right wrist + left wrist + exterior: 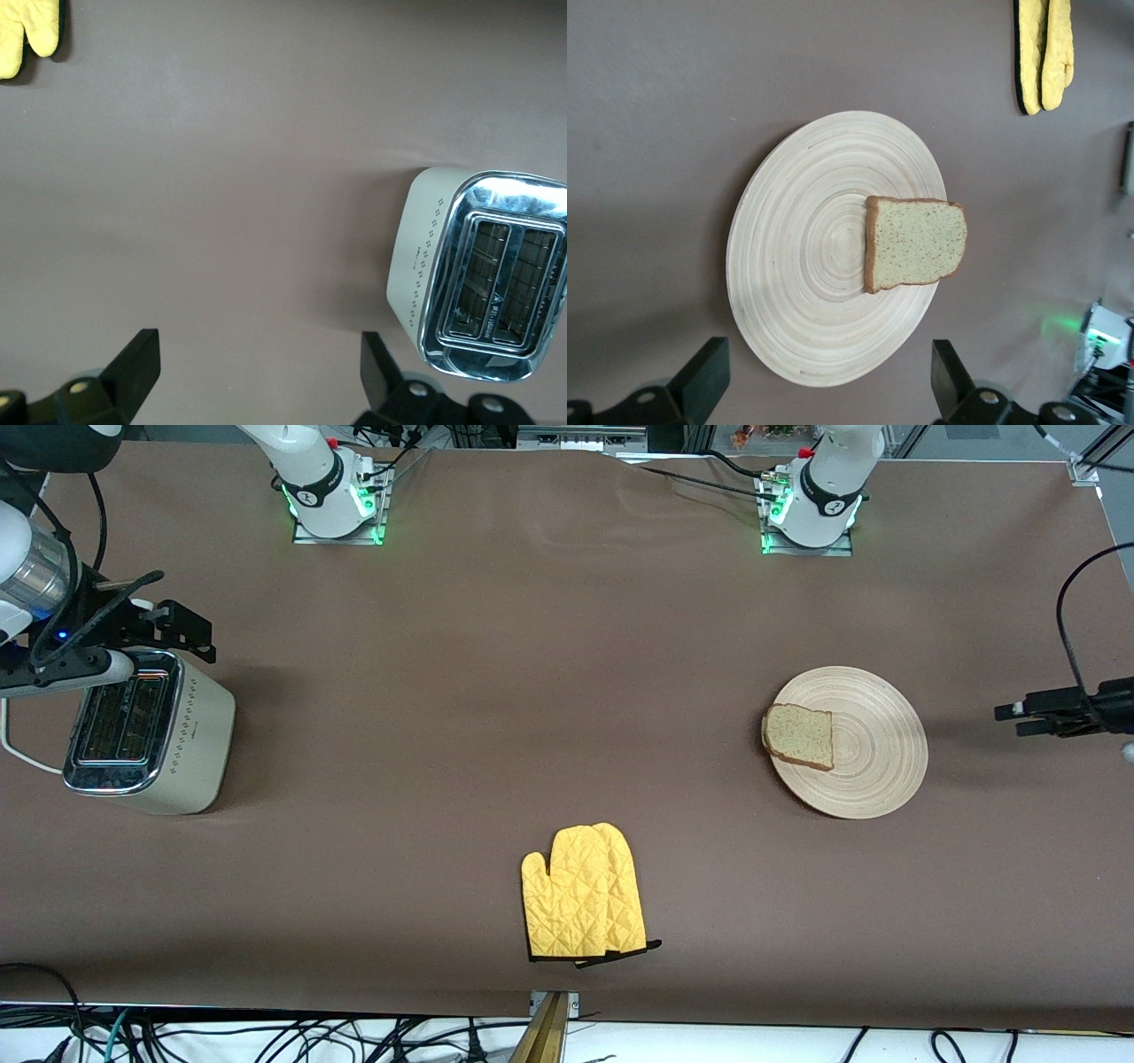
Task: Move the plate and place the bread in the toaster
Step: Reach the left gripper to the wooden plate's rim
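Note:
A round light-wood plate [877, 753] [806, 257] lies toward the left arm's end of the table. One slice of speckled bread [799, 735] [915, 243] lies flat on it, at the rim toward the right arm's end. My left gripper [1019, 719] [828, 354] hangs open in the air beside the plate, holding nothing. The cream-white toaster [151, 731] [483, 274] stands at the right arm's end with both slots empty. My right gripper [188, 631] [259, 345] is open and empty, up in the air by the toaster's top.
Yellow quilted oven mitts [580, 895] [1044, 53] [31, 35] lie at mid-table, nearer the front camera than the plate and toaster. The toaster's white cord [18, 755] runs off the table's end. Brown tabletop spreads between toaster and plate.

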You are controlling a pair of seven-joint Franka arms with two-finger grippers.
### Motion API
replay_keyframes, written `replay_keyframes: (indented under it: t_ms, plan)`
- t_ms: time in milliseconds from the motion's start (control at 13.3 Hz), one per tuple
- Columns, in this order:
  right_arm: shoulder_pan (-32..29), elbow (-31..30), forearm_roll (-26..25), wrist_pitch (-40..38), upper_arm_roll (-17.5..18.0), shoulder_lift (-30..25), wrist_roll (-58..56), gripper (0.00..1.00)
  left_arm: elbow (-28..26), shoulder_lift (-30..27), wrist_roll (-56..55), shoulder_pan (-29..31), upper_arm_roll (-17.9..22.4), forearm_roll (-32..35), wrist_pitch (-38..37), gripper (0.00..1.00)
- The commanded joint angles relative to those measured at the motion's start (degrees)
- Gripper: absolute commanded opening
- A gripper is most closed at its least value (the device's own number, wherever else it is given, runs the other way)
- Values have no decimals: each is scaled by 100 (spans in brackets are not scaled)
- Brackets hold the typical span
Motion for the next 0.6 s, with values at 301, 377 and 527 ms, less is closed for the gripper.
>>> replay_keyframes:
  t_ms: [301, 377, 527]
  plan:
    - [8, -29, -47, -51, 1, -70, 55, 100, 321, 1410, 1204, 294, -61, -786, -61, 100]
    - [8, -29, -47, -51, 1, -70, 55, 100, 321, 1533, 1204, 294, -61, -795, -61, 100]
    - [8, -29, -47, -51, 1, -70, 55, 100, 321, 1797, 1195, 285, -61, -917, -52, 100]
